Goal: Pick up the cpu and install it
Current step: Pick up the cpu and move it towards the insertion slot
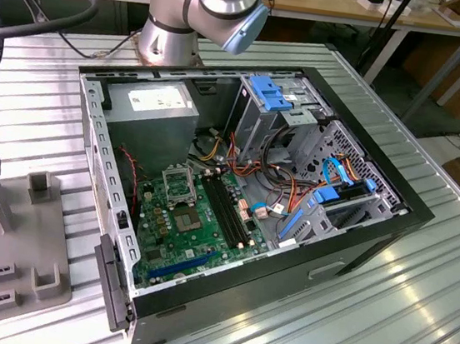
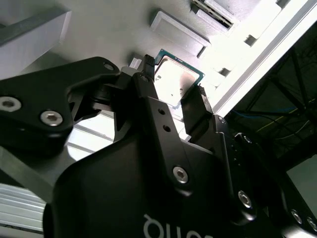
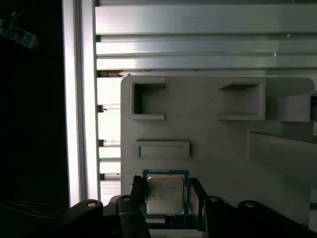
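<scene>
Pinching the cpu [image 3: 165,195] by opposite edges, tool [image 3: 166,182] narrowed

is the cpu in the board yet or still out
Out: the cpu is held in the gripper above the grey holder, not on the green board.

cpu [image 3: 166,195]: square, silver face, teal rim, clamped in gripper [image 3: 166,188].

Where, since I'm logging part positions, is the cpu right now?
In both wrist views the cpu is held in the gripper, over the grey fixture plate and close to a small raised rectangular block on it.
</scene>
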Robot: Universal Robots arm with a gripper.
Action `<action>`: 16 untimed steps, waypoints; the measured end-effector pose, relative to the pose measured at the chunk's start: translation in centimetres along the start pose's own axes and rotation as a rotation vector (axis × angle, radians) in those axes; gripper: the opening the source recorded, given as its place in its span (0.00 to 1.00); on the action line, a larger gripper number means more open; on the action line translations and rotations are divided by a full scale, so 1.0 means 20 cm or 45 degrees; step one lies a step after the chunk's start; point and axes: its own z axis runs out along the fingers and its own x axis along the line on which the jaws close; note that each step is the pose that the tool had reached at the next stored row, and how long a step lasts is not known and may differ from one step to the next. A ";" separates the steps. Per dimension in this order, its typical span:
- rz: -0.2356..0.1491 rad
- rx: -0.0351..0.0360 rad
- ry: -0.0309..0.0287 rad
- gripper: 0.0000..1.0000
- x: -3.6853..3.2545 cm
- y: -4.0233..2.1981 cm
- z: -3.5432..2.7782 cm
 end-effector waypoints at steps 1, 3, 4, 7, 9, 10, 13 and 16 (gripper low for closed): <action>0.000 0.0000 0.0001 0.47 0.000 0.000 -0.002; 0.000 0.0000 0.0000 0.47 0.000 0.000 -0.007; 0.000 0.0000 0.0002 0.47 0.000 0.000 -0.010; 0.000 0.0000 0.0001 0.47 0.000 0.000 -0.016; 0.000 -0.0001 0.0000 0.47 0.000 0.000 -0.024; 0.000 -0.0001 0.0000 0.47 0.000 0.000 -0.028; 0.000 0.0000 0.0001 0.47 0.001 0.000 -0.035; 0.000 0.0000 0.0001 0.47 0.001 0.000 -0.047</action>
